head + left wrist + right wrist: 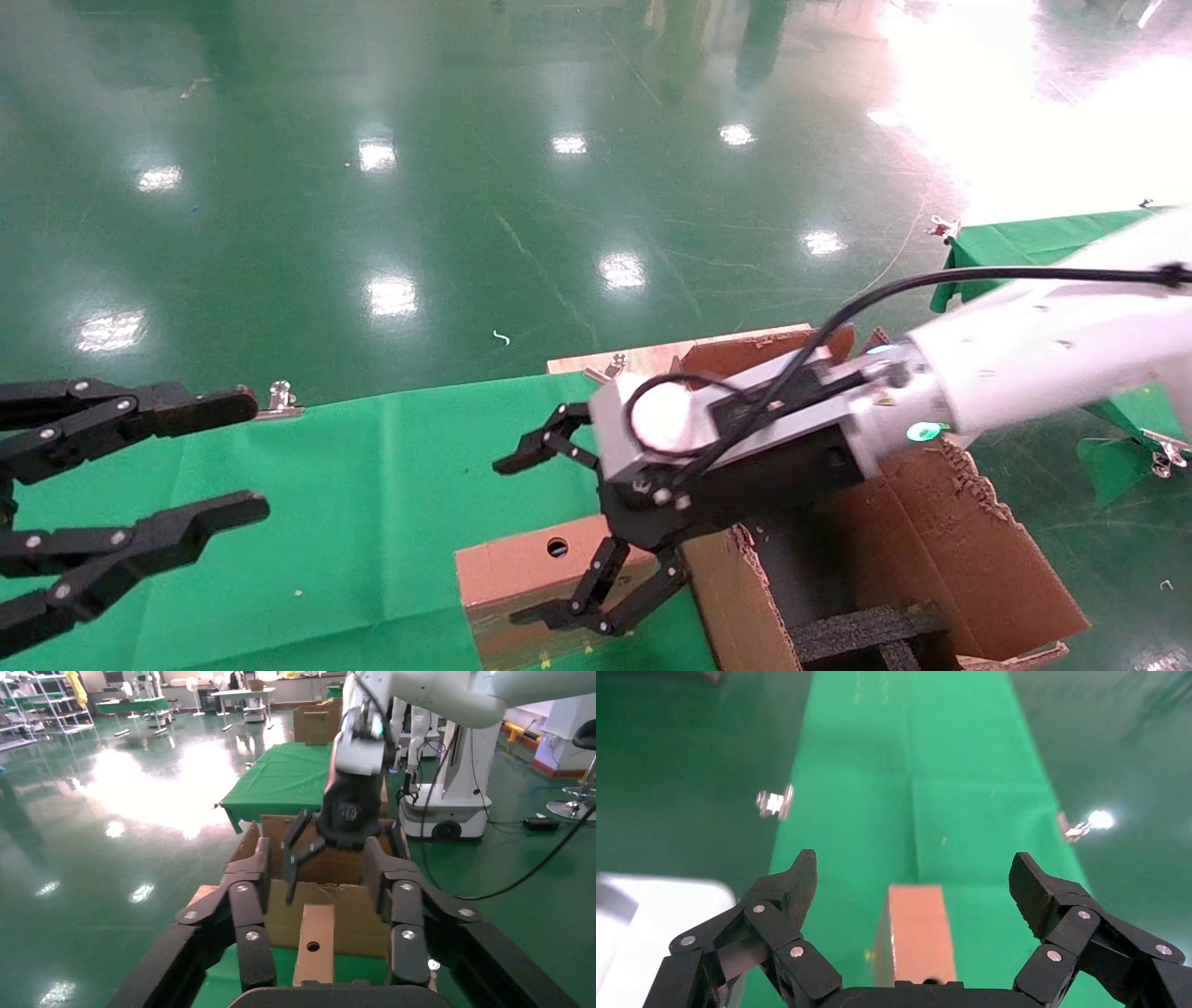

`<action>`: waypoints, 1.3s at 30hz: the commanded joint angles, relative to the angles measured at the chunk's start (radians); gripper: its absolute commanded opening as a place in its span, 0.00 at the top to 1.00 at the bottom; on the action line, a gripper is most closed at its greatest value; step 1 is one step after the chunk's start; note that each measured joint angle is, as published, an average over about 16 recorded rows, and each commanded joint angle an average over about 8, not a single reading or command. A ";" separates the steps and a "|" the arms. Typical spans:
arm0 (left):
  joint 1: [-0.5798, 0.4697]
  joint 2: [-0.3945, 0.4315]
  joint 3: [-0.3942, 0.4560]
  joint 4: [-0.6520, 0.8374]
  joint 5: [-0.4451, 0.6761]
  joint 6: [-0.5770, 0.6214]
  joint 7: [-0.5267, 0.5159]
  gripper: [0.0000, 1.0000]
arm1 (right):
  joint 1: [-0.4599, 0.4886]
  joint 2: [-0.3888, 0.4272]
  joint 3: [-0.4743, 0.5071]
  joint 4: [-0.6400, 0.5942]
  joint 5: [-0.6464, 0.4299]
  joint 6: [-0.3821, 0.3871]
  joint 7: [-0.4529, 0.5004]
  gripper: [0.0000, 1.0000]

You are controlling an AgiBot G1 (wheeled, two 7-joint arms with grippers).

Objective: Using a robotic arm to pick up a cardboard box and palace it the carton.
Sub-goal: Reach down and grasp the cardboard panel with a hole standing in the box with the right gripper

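The small brown cardboard box [521,568], with a round hole in its top face and glossy tape on its front, sits on the green table just left of the carton [931,540]. The carton is large, with ragged flaps and black foam [861,634] inside. My right gripper [517,539], on the white arm with the teal ring, hangs open just above the box, one finger behind it and one in front, touching nothing. In the right wrist view the box [916,931] lies between the open gripper's [914,871] fingers. My left gripper [247,457] is open and empty at the far left.
The green cloth table [372,503] has a metal clip [279,401] on its far edge. A wooden board [652,357] lies behind the carton. A second green-covered table [1024,240] stands at the right. Shiny green floor lies beyond.
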 commanded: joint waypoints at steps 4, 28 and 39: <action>0.000 0.000 0.000 0.000 0.000 0.000 0.000 1.00 | 0.077 -0.055 -0.109 -0.044 -0.092 0.000 -0.019 0.00; 0.000 0.000 0.000 0.000 0.000 0.000 0.000 0.45 | 0.270 -0.240 -0.442 -0.185 -0.318 0.014 -0.114 0.00; 0.000 0.000 0.000 0.000 0.000 0.000 0.000 0.00 | 0.275 -0.265 -0.476 -0.204 -0.332 0.027 -0.133 0.91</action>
